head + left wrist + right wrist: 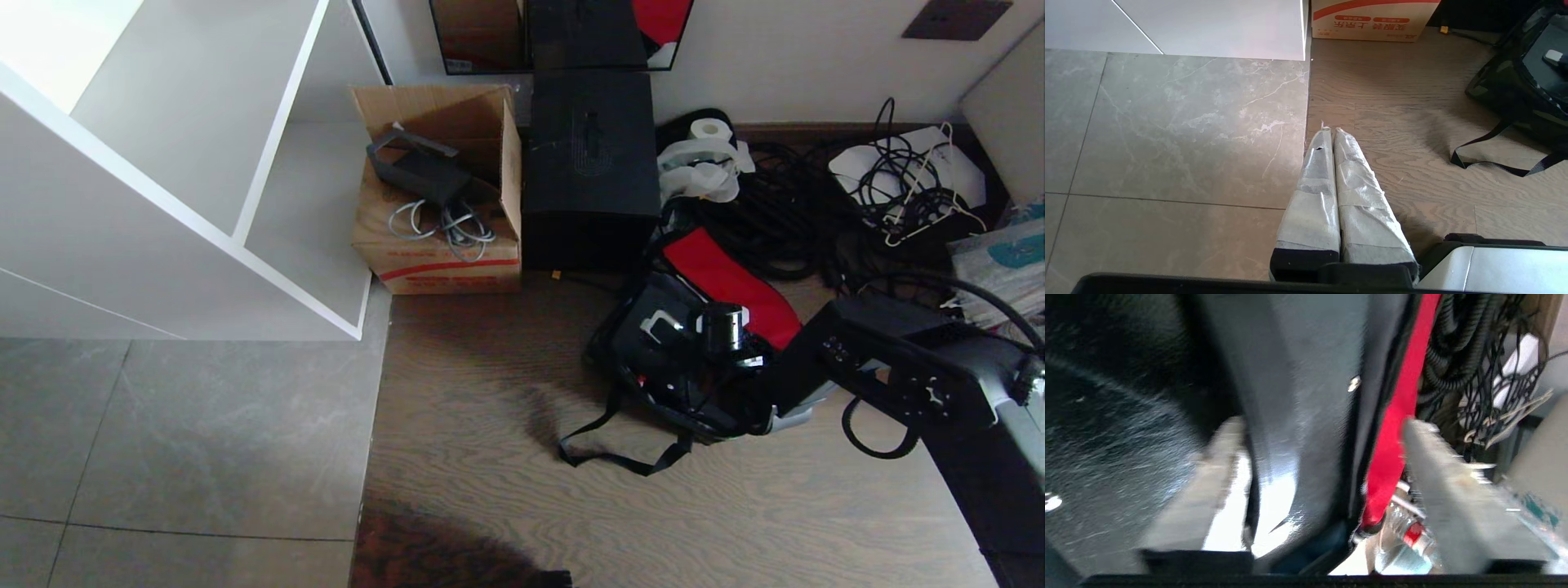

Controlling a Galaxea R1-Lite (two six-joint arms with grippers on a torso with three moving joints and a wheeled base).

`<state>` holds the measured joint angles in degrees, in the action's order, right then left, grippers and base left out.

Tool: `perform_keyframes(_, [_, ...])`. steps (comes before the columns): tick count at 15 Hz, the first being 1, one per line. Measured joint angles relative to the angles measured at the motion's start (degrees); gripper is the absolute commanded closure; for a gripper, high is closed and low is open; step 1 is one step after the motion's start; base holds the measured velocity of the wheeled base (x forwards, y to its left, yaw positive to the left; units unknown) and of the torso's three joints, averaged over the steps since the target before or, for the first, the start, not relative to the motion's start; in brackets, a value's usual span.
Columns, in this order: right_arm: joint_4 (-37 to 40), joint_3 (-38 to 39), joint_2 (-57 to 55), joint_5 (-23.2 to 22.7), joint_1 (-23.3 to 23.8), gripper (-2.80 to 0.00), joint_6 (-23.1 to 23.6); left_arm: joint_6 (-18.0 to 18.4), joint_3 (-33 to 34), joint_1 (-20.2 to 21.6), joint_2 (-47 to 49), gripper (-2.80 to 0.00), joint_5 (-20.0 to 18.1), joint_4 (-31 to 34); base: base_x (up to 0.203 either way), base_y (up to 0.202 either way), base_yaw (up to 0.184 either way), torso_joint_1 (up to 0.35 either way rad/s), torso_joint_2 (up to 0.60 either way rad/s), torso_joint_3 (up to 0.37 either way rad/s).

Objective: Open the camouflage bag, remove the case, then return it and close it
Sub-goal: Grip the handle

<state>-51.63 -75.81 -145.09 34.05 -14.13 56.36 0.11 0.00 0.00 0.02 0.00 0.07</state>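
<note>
We see the camouflage bag (629,359) lying open on the wooden floor (490,457), its bright red lining (727,282) turned up toward a heap of black cables (784,220). The case (661,343) sits inside the bag, one silver bracket (660,325) of its handle showing. The bag's black webbing strap (620,457) trails loose across the floor in front of it.

The right pincer (1323,457) is down at the bag. In the right wrist view its two taped fingers (1437,473) stand apart on either side of a dark glossy edge and the red lining; we cannot tell whether they press on anything, since that view is blurred.

The left pincer (1333,139) hangs above the floor, well apart from the bag, its two wrapped fingers (1318,183) pressed together with nothing between them.

Behind the bag stand a taller black box (589,167) and a brown cardboard carton (441,204) with red printing on its front; the characters are too small for us to read. A white shelf unit (188,163) fills the left side, next to the grey tiles (180,449).
</note>
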Motion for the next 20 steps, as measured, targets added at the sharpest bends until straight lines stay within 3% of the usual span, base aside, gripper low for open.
perform_keyframes(3, [-2.3, -2.1, -2.7, 5.8, -0.1, 0.00, -0.3, 0.0, 0.0, 0.0, 0.0, 0.00, 0.0, 0.0, 0.000, 0.000, 0.000, 0.000, 0.00, 0.000])
perform_keyframes(9, [-8.7, -2.5, -8.0, 10.0, -1.4, 0.00, -0.1, 0.0, 0.0, 0.0, 0.0, 0.00, 0.0, 0.0, 0.000, 0.000, 0.000, 0.000, 0.00, 0.000])
perform_keyframes(10, [-9.0, -2.3, -8.6, 10.2, -1.8, -2.80, -0.3, 0.0, 0.0, 0.0, 0.0, 0.00, 0.0, 0.0, 0.000, 0.000, 0.000, 0.000, 0.00, 0.000])
perform_keyframes(15, [-14.4, 2.4, -10.4, 10.9, -5.1, -2.80, -0.9, 0.0, 0.0, 0.0, 0.0, 0.00, 0.0, 0.0, 0.000, 0.000, 0.000, 0.000, 0.00, 0.000])
perform_keyframes(20, [-16.2, 2.6, -11.3, 14.4, -7.4, -2.80, -0.2, 0.0, 0.0, 0.0, 0.0, 0.00, 0.0, 0.0, 0.000, 0.000, 0.000, 0.000, 0.00, 0.000])
